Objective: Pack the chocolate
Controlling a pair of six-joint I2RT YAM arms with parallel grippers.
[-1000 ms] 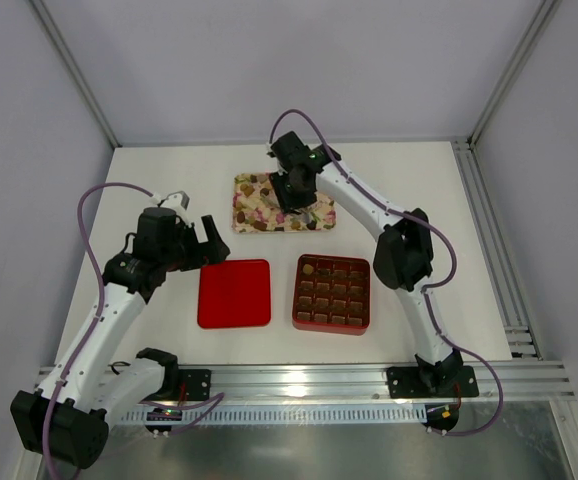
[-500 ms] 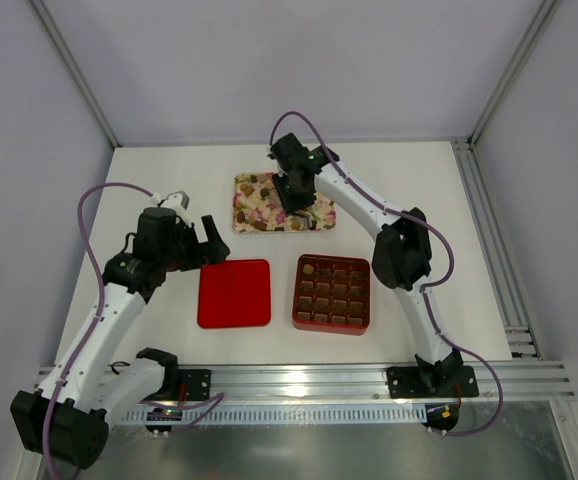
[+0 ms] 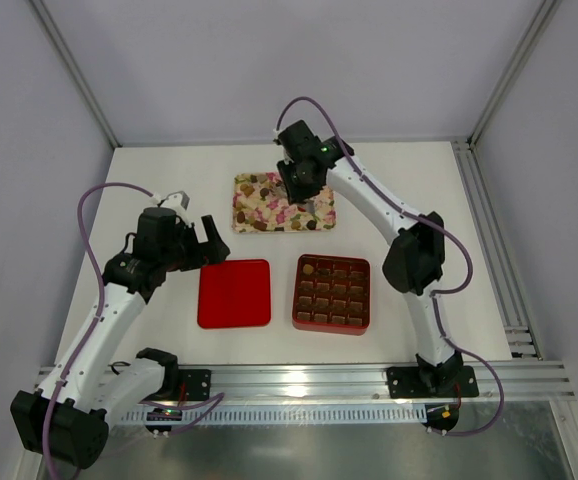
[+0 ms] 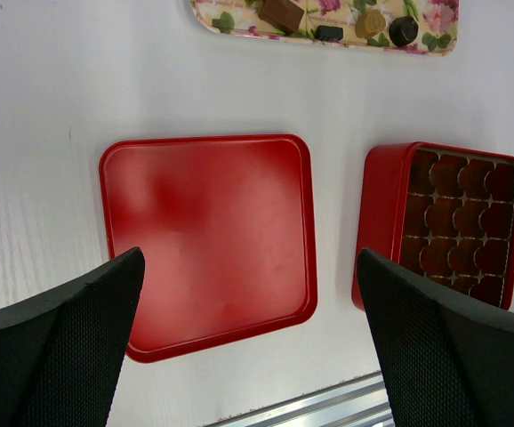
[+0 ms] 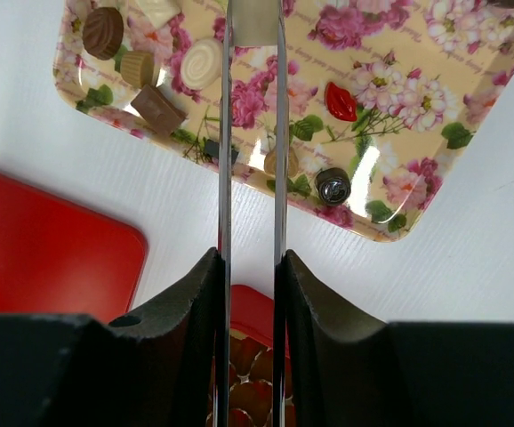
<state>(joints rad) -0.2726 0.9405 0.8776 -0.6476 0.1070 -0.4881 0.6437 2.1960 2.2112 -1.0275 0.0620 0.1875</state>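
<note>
Chocolates lie loose on the floral tray [image 3: 254, 215]: in the right wrist view a dark round one [image 5: 104, 31], a cream swirl [image 5: 202, 62], a brown square [image 5: 156, 107] and a dark ball [image 5: 333, 185]. My right gripper [image 5: 250, 267] is shut on metal tongs [image 5: 226, 133], held above the tray [image 5: 399, 89]. A cream piece [image 5: 252, 22] sits between the tong tips. The red box [image 3: 331, 293] with its brown grid holds one tan piece. My left gripper [image 4: 248, 356] is open and empty above the red lid [image 4: 208, 231].
The flat red lid [image 3: 234, 293] lies left of the box, which also shows in the left wrist view [image 4: 444, 227]. An aluminium rail [image 3: 309, 380] runs along the near edge and another [image 3: 489, 240] down the right side.
My right arm has lifted slightly above the tray with the tongs. The left arm has not moved.
</note>
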